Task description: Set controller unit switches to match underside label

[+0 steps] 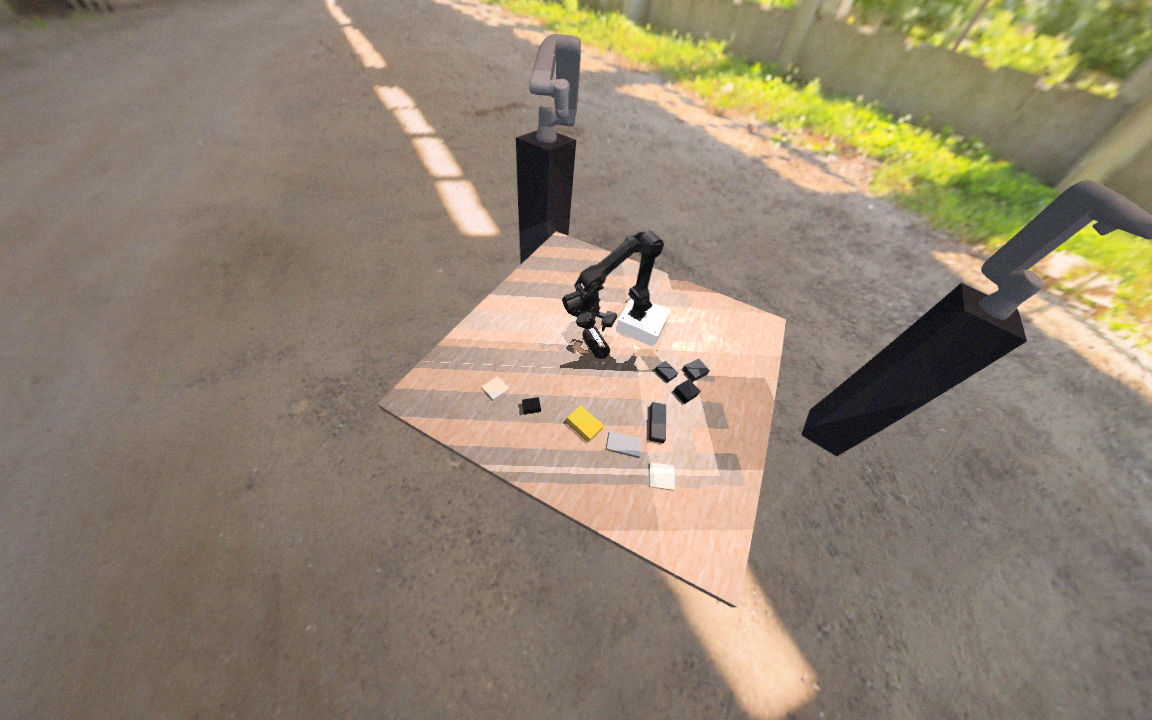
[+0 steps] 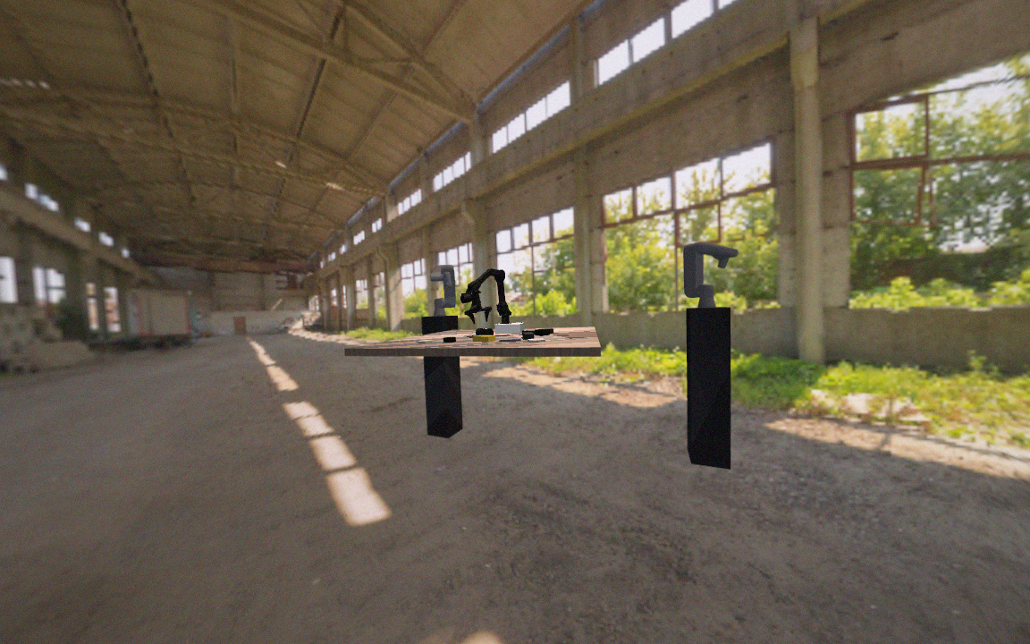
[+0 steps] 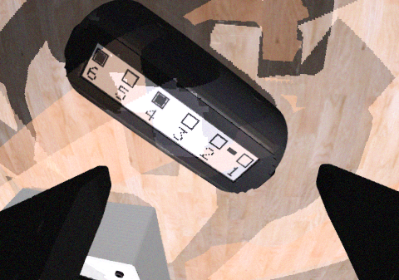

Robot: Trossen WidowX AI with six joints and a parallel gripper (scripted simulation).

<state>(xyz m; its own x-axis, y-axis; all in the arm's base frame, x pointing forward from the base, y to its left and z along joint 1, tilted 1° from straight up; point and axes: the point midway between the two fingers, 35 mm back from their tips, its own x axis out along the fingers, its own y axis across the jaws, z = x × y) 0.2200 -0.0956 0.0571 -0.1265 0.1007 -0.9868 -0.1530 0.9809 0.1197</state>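
The controller unit (image 1: 596,342) (image 2: 484,330) (image 3: 179,89) lies on the bench (image 1: 508,300) (image 2: 470,351) with its underside up, so its rocker switches are hidden. A broad dark side shows beside the label; I cannot tell whether the unit is tilted. In the wrist view, the label (image 3: 170,114) shows squares 6 and 4 filled, and squares 5, 3, 2 and 1 empty. A small dark dash sits between squares 2 and 1. My gripper (image 1: 596,323) (image 3: 215,176) is open and empty above the unit, fingertips wide apart near its number-1 end in the wrist view.
The white-topped grey box (image 1: 643,325) (image 2: 509,327) (image 3: 129,230) at the arm's base is close by. Black blocks (image 1: 686,391), a dark bar (image 1: 657,421), a yellow block (image 1: 584,422), a grey plate (image 1: 624,444), pale tiles (image 1: 661,475) and another black block (image 1: 531,405) lie farther out.
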